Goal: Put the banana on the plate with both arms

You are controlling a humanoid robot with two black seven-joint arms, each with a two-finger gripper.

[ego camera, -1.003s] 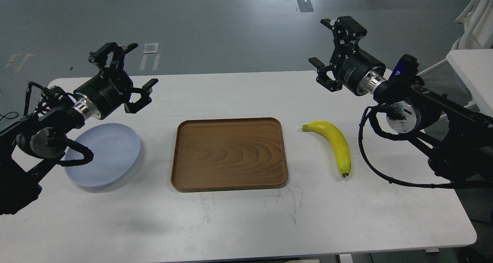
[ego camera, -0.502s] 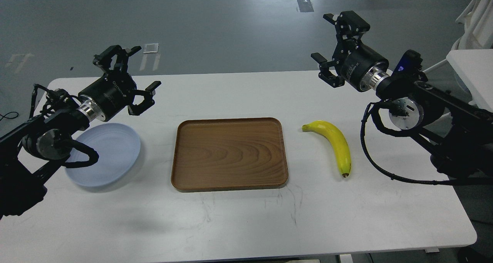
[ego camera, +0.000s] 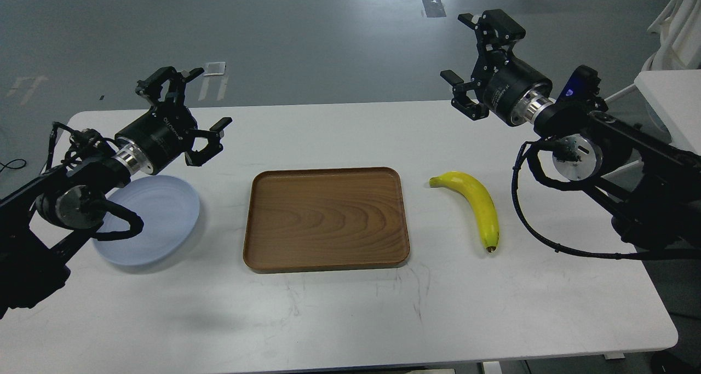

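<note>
Showing unreadable white lettering, left end effector (ego camera: pixel 200 100) hovers beside plate (ego camera: pixel 164 220)

A rectangular brown wooden tray (ego camera: pixel 326 219) with rounded corners lies flat at the middle of the white bench (ego camera: pixel 350 319). Behind the bench stretches grey floor (ego camera: pixel 306 40), with white furniture (ego camera: pixel 671 97) at the right edge.

My two black arms, bare cables and all.
Each left gripper (ego camera: pixel 186 100) and right gripper (ego camera: pixel 463 48) sits on a silver wrist ring; white lettering marks the housings, black cables loop beneath, a blue light glows right.
</note>
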